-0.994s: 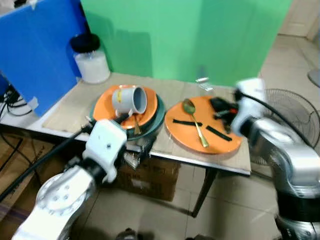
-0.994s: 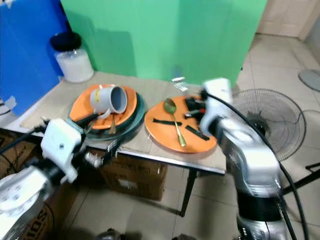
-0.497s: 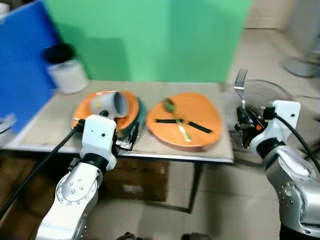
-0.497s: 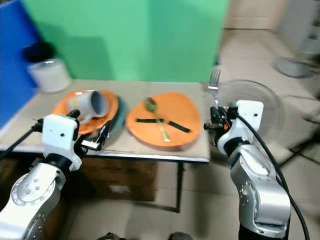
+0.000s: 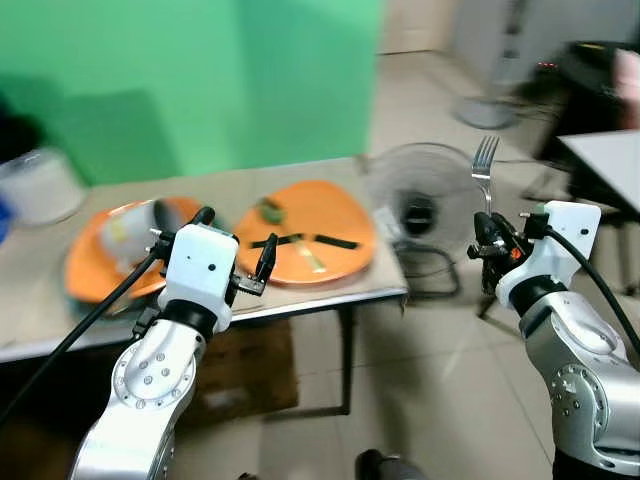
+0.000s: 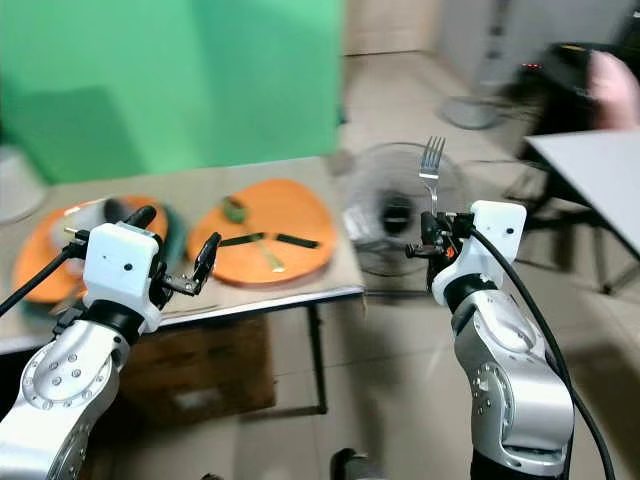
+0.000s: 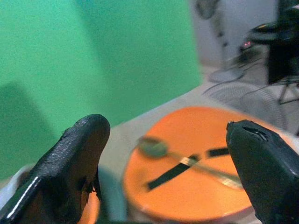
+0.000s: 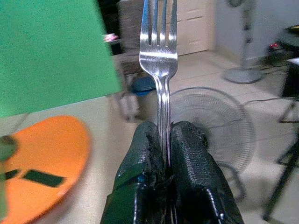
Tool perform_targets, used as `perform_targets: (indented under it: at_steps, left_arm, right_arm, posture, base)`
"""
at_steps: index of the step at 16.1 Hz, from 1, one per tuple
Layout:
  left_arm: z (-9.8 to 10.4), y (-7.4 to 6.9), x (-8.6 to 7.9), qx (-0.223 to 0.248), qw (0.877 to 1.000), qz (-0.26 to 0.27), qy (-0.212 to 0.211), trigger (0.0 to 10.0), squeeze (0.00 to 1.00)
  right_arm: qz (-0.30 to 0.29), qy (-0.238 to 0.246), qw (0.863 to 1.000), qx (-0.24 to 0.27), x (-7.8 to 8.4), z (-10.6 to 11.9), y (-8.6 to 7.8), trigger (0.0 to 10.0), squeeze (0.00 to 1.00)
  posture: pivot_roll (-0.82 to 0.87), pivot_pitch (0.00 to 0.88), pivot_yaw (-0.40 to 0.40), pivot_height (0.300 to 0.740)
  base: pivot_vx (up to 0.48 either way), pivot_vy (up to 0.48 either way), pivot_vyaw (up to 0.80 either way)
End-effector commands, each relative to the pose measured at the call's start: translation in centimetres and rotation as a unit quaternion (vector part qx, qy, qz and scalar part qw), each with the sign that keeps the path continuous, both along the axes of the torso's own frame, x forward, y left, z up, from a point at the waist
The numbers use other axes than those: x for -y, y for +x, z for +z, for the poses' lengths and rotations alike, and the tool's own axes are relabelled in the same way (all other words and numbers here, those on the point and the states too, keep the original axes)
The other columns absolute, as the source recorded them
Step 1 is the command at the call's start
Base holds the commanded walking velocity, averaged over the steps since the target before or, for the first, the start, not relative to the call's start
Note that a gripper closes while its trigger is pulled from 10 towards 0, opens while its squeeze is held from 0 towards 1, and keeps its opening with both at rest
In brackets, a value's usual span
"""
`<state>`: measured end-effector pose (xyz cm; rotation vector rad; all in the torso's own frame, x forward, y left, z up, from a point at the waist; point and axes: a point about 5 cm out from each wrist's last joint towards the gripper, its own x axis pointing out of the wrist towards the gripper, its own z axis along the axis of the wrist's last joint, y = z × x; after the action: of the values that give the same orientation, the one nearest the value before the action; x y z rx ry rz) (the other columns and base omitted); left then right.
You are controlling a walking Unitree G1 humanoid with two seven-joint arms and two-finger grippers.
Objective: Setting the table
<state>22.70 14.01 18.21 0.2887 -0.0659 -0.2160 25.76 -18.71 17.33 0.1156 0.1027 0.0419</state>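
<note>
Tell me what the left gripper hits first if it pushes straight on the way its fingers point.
Probably the green board behind the table: the open left gripper points level towards it, above the plate, though its depth is unclear.

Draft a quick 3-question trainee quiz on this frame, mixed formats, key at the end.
1. True or false: the right gripper holds the fork with its tines pointing up.
2. Multiple choice: what lies on the nearer orange plate, beside the two black strips? A) a knife B) a spoon C) a cup
3. Fill in: the left gripper fingers are ____, holding nothing.

Key
1. True; the fingers are pinched shut on the handle.
2. B, the spoon.
3. Open; the plate shows in the gap between them in the left wrist view.
</note>
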Motion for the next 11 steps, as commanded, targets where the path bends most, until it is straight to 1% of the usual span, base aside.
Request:
perform_targets:
  at_steps: [1, 2, 4, 5, 7, 10, 11]
  left_arm:
    - [0.3, 0.0, 0.3, 0.01, 1.0, -0.01, 0.003, 10.0, 0.0]
    - [0.3, 0.1, 0.3, 0.009, 1.0, -0.002, -0.003, 10.0, 0.0]
    - [0.2, 0.4, 0.0, -0.001, 0.999, 0.018, -0.034, 10.0, 0.0]
    - [0.0, 0.4, -0.3, -0.005, 0.999, 0.035, -0.034, 10.0, 0.0]
    - [-0.2, 0.3, -0.7, -0.001, 0.999, 0.044, -0.017, 10.0, 0.0]
    - [0.2, 0.3, -1.3, 0.005, 0.998, 0.059, -0.026, 10.0, 0.0]
    - [0.2, 0.3, -1.5, 0.006, 0.998, 0.061, -0.027, 10.0, 0.0]
  right_arm:
    - [-0.008, -0.007, 1.0, 0.011, 0.1, 0.4, 0.2, 10.0, 0.0]
    - [-0.01, -0.011, 1.0, 0.009, -0.1, 0.4, 0.2, 10.0, 0.0]
    - [-0.015, -0.016, 1.0, -0.001, -0.4, 0.2, 0.3, 10.0, 0.0]
    - [-0.017, -0.016, 1.0, -0.008, -0.5, 0.1, 0.4, 10.0, 0.0]
    - [-0.013, -0.014, 1.0, -0.013, -0.9, 0.1, 0.5, 10.0, 0.0]
    - [-0.002, -0.016, 1.0, -0.013, -1.7, 0.1, 1.0, 10.0, 0.0]
    - [-0.001, -0.017, 1.0, -0.013, -1.8, 0.1, 1.1, 10.0, 0.0]
  posture:
    - [-0.06, 0.0, 0.069, 0.74]
    - [-0.07, 0.0, 0.071, 0.74]
    - [-0.07, 0.0, 0.067, 0.74]
    - [-0.07, 0.0, 0.063, 0.74]
    - [-0.07, 0.0, 0.056, 0.74]
    - [-0.06, 0.0, 0.042, 0.74]
    - [-0.06, 0.0, 0.042, 0.74]
  base:
    - [0.0, 0.0, -0.8]
    - [0.0, 0.0, -0.8]
    - [0.0, 0.0, -0.8]
    - [0.0, 0.0, -0.8]
    - [0.0, 0.0, -0.8]
    - [0.0, 0.0, -0.8]
    - [0.262, 0.0, -0.8]
